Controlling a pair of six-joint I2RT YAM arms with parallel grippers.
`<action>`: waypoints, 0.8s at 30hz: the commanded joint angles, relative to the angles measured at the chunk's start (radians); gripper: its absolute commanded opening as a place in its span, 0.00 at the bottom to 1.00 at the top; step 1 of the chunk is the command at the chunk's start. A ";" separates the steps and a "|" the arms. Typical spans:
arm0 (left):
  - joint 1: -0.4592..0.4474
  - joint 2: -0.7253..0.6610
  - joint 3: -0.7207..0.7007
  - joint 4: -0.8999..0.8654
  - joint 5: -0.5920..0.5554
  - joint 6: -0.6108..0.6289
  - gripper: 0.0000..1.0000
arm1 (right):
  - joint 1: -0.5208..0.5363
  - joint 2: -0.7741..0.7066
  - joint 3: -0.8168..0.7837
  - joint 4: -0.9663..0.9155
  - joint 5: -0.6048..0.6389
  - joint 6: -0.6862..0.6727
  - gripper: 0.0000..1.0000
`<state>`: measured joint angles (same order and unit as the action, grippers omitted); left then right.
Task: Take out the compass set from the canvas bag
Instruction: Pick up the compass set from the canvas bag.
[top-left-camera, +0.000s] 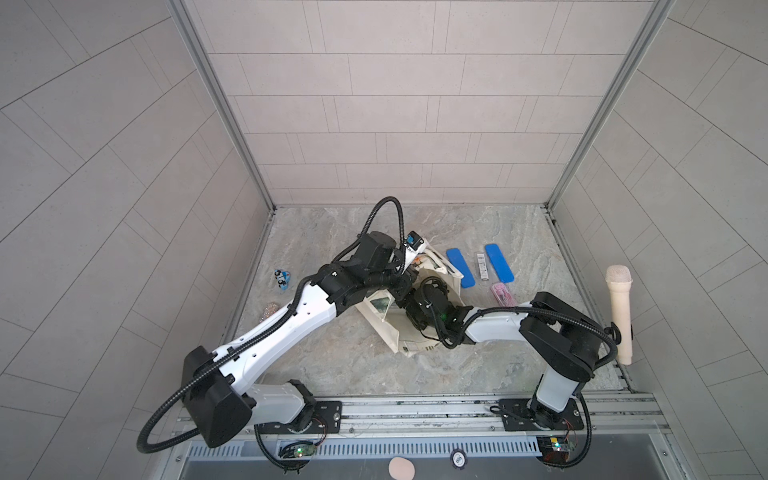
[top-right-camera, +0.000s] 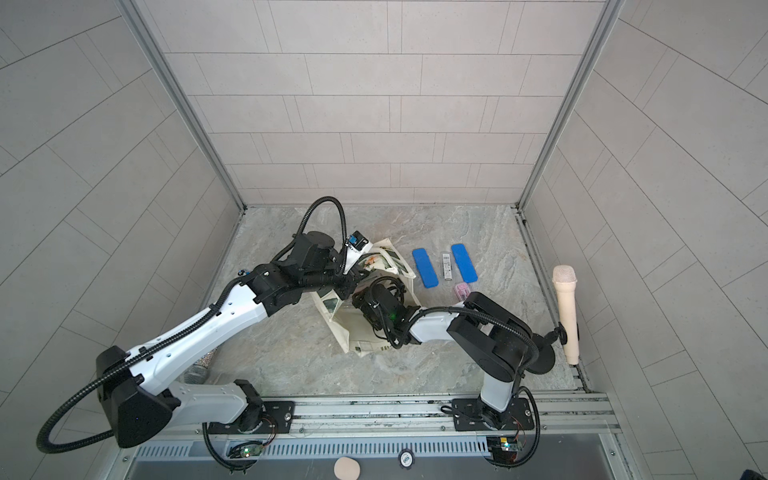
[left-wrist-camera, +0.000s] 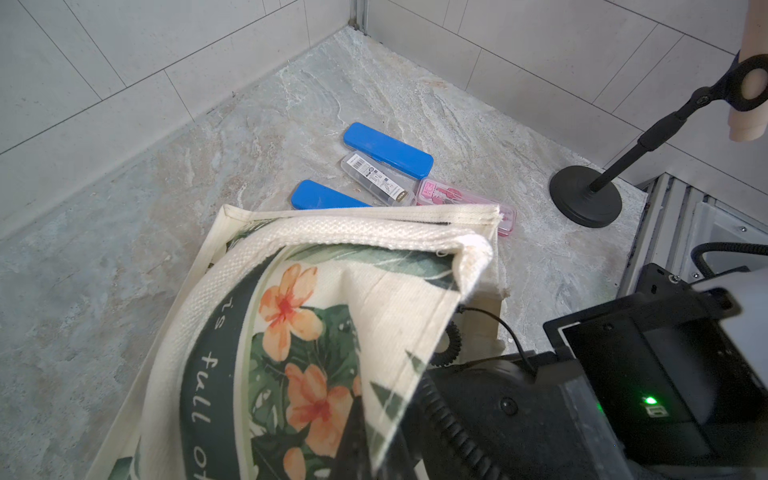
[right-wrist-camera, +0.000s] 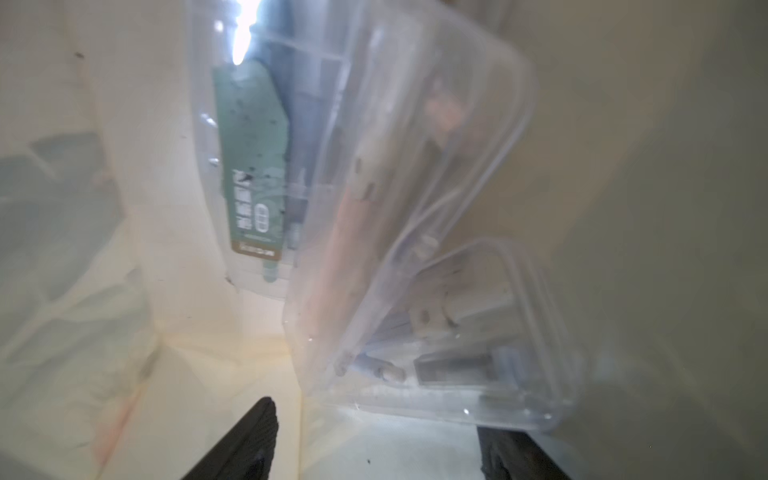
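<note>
**Reach into the bag.** The canvas bag (top-left-camera: 415, 349) is shown at the centre of the table (top-left-camera: 332, 365) in both top views. Its upper rim, at the bag's 12 o'clock edge, is pinched and lifted by the left gripper (top-left-camera: 409, 268), whose jaws are clamped on the cloth. The right gripper (right-wrist-camera: 374, 415) is inserted from 4 o'clock with its fingers apart and empty. The compass set (right-wrist-camera: 436, 299), in a clear case, is seen inside the bag just beyond the fingertips. Two blue cases (top-left-camera: 460, 268), a labelled clear case (top-left-camera: 481, 266) and a pink case (top-left-camera: 503, 293) are laid at the bag's 2 o'clock.
</note>
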<state>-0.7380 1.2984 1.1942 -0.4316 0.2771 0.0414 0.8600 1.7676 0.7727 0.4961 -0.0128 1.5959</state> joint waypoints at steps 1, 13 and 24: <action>-0.004 -0.040 -0.014 0.057 0.036 -0.008 0.00 | -0.012 0.014 -0.034 0.176 0.039 -0.012 0.76; -0.005 -0.041 -0.023 0.019 0.018 0.012 0.00 | -0.042 -0.038 -0.015 0.159 0.036 -0.113 0.72; -0.004 -0.034 -0.005 -0.004 0.001 0.037 0.00 | -0.058 -0.034 -0.036 0.111 0.014 -0.102 0.53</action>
<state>-0.7383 1.2842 1.1698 -0.4240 0.2829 0.0608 0.8043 1.7649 0.7383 0.6262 -0.0143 1.4929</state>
